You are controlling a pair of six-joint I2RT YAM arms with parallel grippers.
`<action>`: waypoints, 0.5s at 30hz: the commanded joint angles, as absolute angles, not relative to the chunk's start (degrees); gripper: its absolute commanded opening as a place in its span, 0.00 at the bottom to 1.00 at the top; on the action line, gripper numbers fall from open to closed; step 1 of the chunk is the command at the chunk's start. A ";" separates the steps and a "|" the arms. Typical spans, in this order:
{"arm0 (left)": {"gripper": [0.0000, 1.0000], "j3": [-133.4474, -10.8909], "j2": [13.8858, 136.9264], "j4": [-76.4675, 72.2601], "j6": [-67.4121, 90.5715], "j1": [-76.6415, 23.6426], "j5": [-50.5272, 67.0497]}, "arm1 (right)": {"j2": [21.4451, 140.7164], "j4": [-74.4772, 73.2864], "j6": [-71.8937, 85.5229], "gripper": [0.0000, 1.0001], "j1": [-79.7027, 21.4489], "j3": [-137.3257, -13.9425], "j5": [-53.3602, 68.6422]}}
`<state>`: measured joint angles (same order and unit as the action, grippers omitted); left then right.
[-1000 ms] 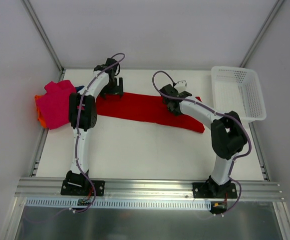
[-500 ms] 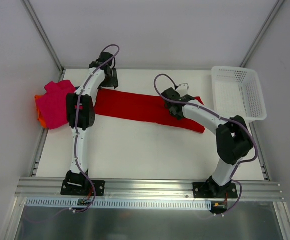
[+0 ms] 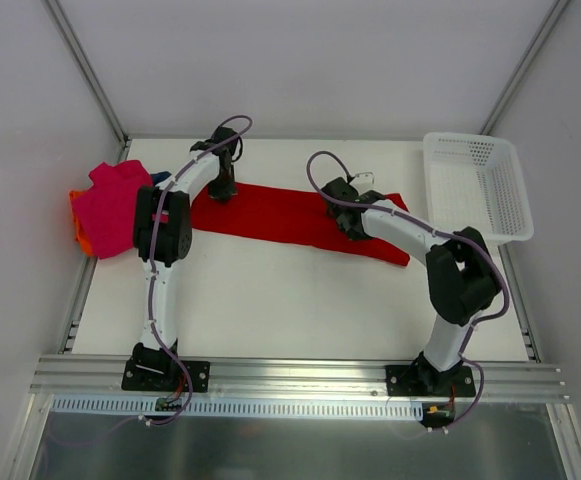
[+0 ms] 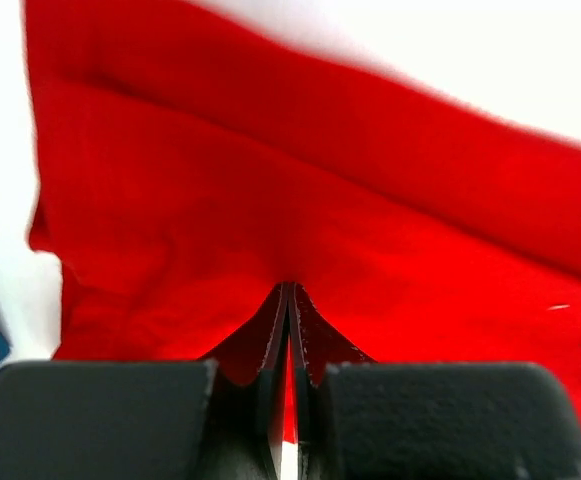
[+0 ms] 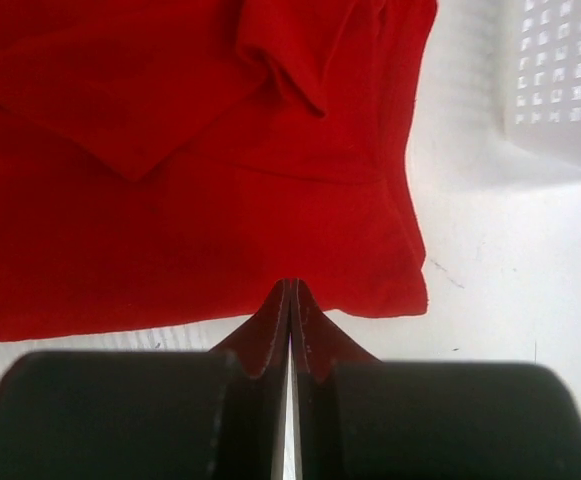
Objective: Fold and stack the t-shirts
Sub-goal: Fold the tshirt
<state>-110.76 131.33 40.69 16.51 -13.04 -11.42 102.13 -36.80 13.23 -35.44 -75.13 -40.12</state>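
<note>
The white table (image 3: pixel 270 300) fills the middle of the top view. Across its upper half lies the red t-shirt (image 3: pixel 280 212), folded into a long band that slants down to the right. The white mesh basket (image 3: pixel 480 190) sits at the upper right. At the left edge is the magenta-pink t-shirt (image 3: pixel 115 205), heaped over the orange t-shirt (image 3: pixel 82 238), with a sliver of the dark blue t-shirt (image 3: pixel 160 177) beside it. My left gripper (image 4: pixel 290 290) is pressed together, tips on the band's left end. My right gripper (image 5: pixel 290 288) is likewise pressed together, at the band's lower edge near its right end. I cannot tell whether either nips cloth.
</note>
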 commanded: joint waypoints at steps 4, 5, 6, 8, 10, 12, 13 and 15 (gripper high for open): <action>0.00 -106.80 128.85 40.87 18.10 -12.74 -10.99 | 107.39 -40.60 15.21 0.01 -33.58 -78.92 -36.74; 0.00 -106.27 128.76 40.96 18.28 -12.74 -11.07 | 108.88 -40.95 15.21 0.00 -33.23 -80.40 -36.13; 0.00 -105.30 128.41 40.87 18.37 -12.66 -11.42 | 109.77 -41.04 14.68 0.00 -32.87 -81.29 -35.69; 0.00 -104.42 128.23 40.96 18.46 -12.74 -11.43 | 111.61 -41.83 14.15 0.01 -31.47 -83.40 -34.29; 0.00 -102.67 127.53 40.87 19.16 -12.74 -11.16 | 114.69 -43.24 13.19 0.00 -30.15 -87.00 -33.75; 0.00 -100.47 126.39 40.78 19.60 -12.74 -10.99 | 117.41 -44.64 12.57 0.01 -29.36 -90.25 -33.66; 0.00 -99.68 125.95 40.87 20.30 -12.74 -11.07 | 118.12 -44.82 12.31 0.01 -28.92 -91.05 -33.66; 0.00 -96.87 124.46 40.70 21.00 -12.74 -10.90 | 120.31 -45.35 11.17 0.01 -27.43 -93.41 -32.26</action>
<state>-101.16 127.33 37.74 18.68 -13.04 -11.16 118.08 -41.56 12.99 -28.99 -88.95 -34.04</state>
